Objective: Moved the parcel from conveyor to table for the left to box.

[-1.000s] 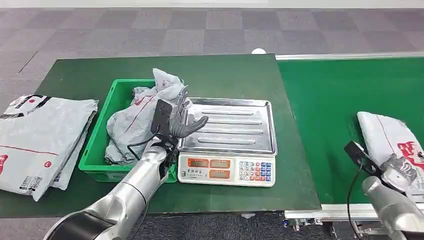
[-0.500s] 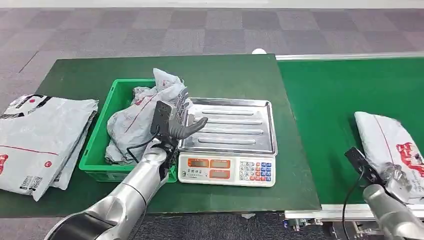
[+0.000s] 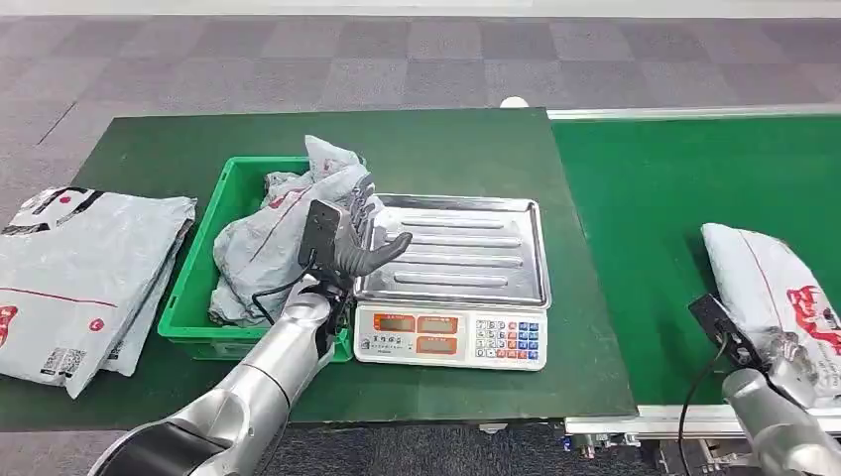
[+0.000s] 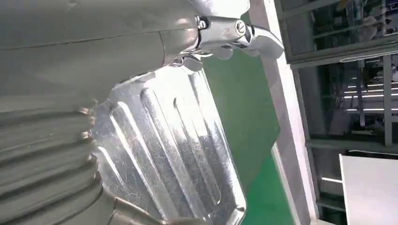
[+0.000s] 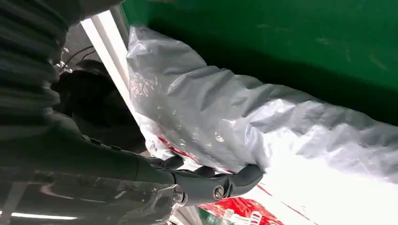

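Fingers (image 3: 365, 230) of the left hand (image 3: 355, 243) are spread and released, hovering at the left edge of the scale tray (image 3: 466, 253) beside the green box (image 3: 193, 302) on the tabletop (image 3: 446, 149). Parcel (image 3: 779, 288) lies on the conveyor (image 3: 645, 218), near right. Right wrist view: right hand (image 5: 206, 180) fingers (image 5: 241, 178) touch the parcel (image 5: 225, 122) edge

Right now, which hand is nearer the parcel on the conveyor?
Right. The right hand is at the near edge of the parcel, fingers against its bag. The left hand is far off, over the scale tray on the table.
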`<state>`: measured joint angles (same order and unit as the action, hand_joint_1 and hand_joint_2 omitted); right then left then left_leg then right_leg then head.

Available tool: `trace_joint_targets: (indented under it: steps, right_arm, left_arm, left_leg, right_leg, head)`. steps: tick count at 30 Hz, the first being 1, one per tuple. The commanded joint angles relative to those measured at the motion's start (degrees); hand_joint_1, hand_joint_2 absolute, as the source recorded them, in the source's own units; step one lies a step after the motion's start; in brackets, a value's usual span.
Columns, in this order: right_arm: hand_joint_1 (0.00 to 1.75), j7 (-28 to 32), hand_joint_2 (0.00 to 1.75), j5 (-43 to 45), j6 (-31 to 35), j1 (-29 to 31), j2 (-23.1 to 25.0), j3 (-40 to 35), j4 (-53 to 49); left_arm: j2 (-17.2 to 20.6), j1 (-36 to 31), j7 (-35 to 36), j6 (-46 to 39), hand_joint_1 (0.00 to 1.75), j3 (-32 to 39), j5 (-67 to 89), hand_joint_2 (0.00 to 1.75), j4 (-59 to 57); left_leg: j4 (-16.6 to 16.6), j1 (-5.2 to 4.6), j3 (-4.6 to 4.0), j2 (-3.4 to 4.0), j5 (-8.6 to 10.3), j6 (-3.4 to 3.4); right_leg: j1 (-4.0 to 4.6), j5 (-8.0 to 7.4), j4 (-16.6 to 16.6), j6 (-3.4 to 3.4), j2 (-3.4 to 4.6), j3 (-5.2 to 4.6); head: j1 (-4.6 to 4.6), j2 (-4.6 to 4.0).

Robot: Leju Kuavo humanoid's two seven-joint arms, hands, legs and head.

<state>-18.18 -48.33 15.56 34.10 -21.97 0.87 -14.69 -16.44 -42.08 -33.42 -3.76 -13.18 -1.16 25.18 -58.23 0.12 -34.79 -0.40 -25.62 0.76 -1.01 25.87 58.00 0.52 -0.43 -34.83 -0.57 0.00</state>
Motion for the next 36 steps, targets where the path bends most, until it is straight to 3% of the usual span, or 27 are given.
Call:
trace_joint_targets:
  steps: [1, 23, 24, 36]
  right_arm:
    - [0.0, -0.08, 1.75, 0.16, -0.49, 0.45, 1.23, 2.6, 1.22]
    - [0.0, 2.43, 1.75, -0.65, -2.04, 1.18, 0.58, 5.01, 1.14]
    - [1.75, 5.38, 1.75, -0.71, -1.32, 0.4, 0.84, 5.41, -0.07]
    - [1.75, 8.57, 1.75, -2.17, 1.79, -2.07, 3.71, 5.48, -1.95]
  left_arm:
    - [0.63, -1.29, 0.19, 0.28, 0.0, 2.29, -0.06, 1.75, -2.83]
    - [0.77, -1.14, 0.13, 0.1, 0.0, 1.98, -0.55, 1.75, -3.06]
    - [0.91, -1.01, 0.07, -0.29, 0.0, 2.18, -0.89, 1.75, -3.01]
    - [1.25, -1.0, -0.48, 0.28, 0.0, 2.06, -1.34, 1.75, -3.6]
  left_leg:
    - [0.09, 0.03, 0.19, 0.11, -0.03, 0.01]
    - [0.05, 0.02, 0.24, 0.14, -0.04, -0.04]
    - [0.0, 0.02, 0.16, 0.11, -0.04, -0.04]
    - [0.05, 0.06, 0.25, 0.19, -0.06, -0.03]
  right_leg:
    - [0.04, -0.02, -0.13, -0.06, 0.11, 0.18]
    - [0.03, -0.04, -0.13, -0.04, 0.13, 0.25]
    - [0.02, -0.03, -0.09, -0.02, 0.1, 0.18]
    - [0.09, -0.06, -0.16, -0.03, 0.18, 0.26]
  head:
    - [0.0, 0.0]
    - [0.0, 0.0]
    - [0.0, 0.0]
    - [0.0, 0.0]
